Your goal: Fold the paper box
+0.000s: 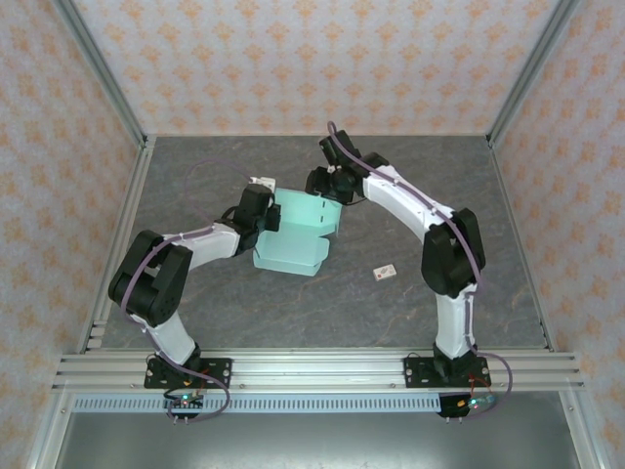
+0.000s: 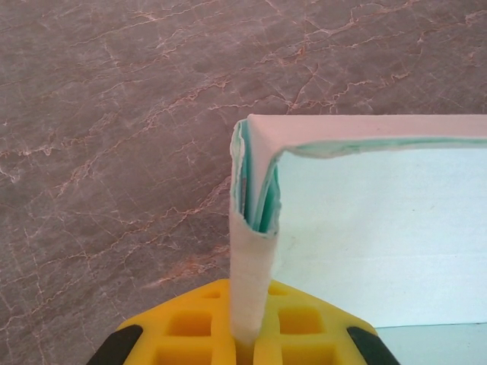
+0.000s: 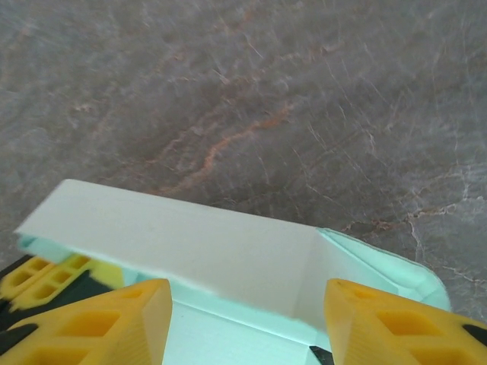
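Observation:
The paper box (image 1: 296, 237) is pale mint-green card lying mid-table, its left and far walls folded up and a flap spread flat toward the front. My left gripper (image 1: 265, 211) is shut on the upright left wall; in the left wrist view the doubled card wall (image 2: 252, 266) runs down between the yellow fingers (image 2: 190, 328). My right gripper (image 1: 330, 188) hovers open over the far edge. In the right wrist view its fingertips (image 3: 122, 319) stand wide apart along the raised far wall (image 3: 205, 247), not touching it.
A tiny white tag with a red mark (image 1: 385, 273) lies right of the box. A small white piece is part of the left gripper. Metal frame posts and patterned walls enclose the dark stone tabletop (image 1: 195, 293).

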You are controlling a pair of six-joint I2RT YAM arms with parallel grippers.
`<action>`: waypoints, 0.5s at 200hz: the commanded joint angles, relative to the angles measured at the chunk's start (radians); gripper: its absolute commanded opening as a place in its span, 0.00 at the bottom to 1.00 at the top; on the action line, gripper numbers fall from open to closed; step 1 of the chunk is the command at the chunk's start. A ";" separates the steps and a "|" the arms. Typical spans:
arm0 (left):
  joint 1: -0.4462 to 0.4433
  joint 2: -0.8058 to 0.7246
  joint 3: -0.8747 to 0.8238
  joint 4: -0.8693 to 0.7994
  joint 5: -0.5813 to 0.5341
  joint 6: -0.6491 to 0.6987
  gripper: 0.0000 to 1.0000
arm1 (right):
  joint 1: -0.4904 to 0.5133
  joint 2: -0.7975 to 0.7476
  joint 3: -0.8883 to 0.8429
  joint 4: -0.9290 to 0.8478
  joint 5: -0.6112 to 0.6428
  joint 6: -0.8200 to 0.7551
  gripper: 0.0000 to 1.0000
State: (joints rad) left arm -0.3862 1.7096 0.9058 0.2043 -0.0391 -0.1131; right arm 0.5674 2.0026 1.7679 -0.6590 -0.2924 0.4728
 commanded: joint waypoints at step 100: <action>-0.023 -0.027 -0.025 0.069 -0.059 -0.026 0.00 | -0.031 -0.021 -0.095 0.174 -0.151 0.248 0.34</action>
State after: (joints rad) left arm -0.3958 1.7096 0.8894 0.2218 -0.0769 -0.1162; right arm 0.5434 2.0209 1.7180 -0.5919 -0.4046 0.6262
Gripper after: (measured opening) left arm 0.081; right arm 0.366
